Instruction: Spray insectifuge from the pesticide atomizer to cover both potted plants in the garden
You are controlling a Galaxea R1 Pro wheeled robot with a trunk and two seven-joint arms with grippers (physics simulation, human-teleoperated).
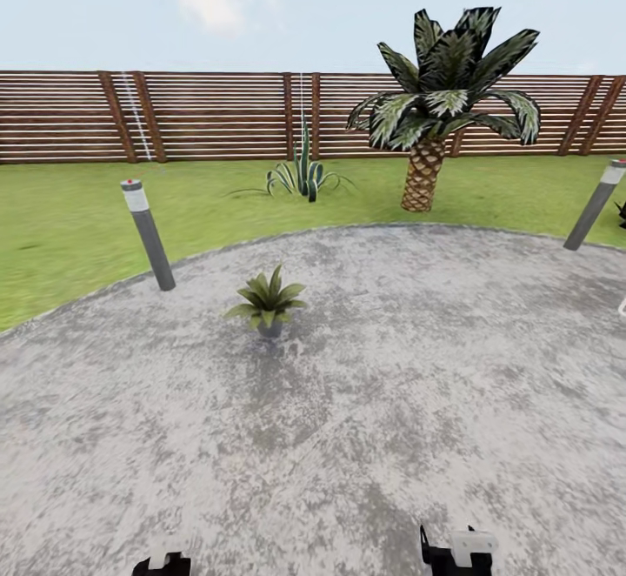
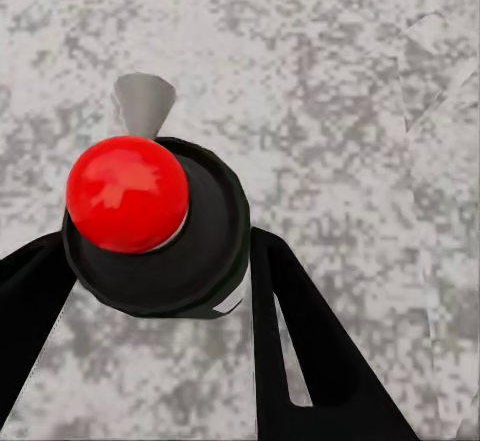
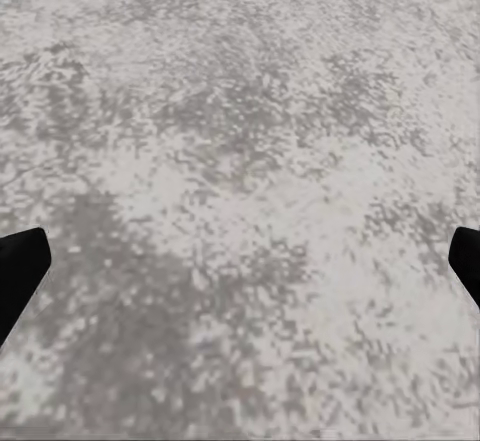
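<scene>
While the left gripper (image 2: 160, 291) has its two black fingers (image 2: 320, 351) closed against the dark round body of the pesticide atomizer (image 2: 155, 226), red top facing the wrist camera, the bottle hangs over the mottled grey patio (image 2: 330, 91). Out ahead in the head view, a broad-leaved potted plant (image 1: 268, 302) sits on the patio stone (image 1: 417, 402) near a grey bollard light (image 1: 148, 235), with a palm tree (image 1: 435, 110) on the lawn (image 1: 61, 219) before the slatted fence (image 1: 209, 115). Over on the right gripper (image 3: 240, 261), the fingertips (image 3: 18, 271) sit spread wide at the frame edges, nothing between them but bare paving.
</scene>
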